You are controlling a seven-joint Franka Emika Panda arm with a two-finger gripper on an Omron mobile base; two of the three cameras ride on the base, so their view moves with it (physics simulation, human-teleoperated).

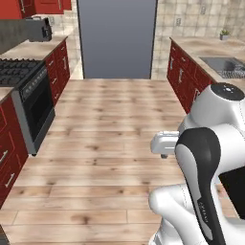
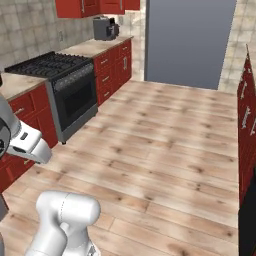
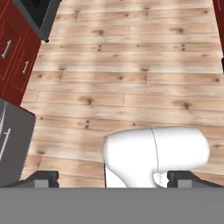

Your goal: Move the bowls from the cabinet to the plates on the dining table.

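Bowls: I cannot tell where they are from here. My gripper (image 3: 114, 180) points down at the wooden floor (image 3: 131, 65), its two dark tips set wide apart at the bottom of the hand view with nothing between them.

Places below are given from the black oven (image 1: 33, 107), which stands in the left run of counters with a gas hob on top. My arm is folded over the bare floor, out in the aisle to the right of the oven. Red drawer fronts (image 1: 57, 72) with small silver handles continue just past the oven, under a pale stone counter. On that counter, beyond the oven, sits a grey coffee machine. Red wall cupboards (image 2: 95, 6) hang above the coffee machine.

Farther back from the oven, at the end of the aisle, stands a tall plain grey panel (image 1: 117, 38). Across the aisle from the oven runs a second counter with red fronts (image 1: 184, 79), carrying a steel sink (image 1: 225, 64) and, behind it, a small potted plant (image 1: 224, 34).
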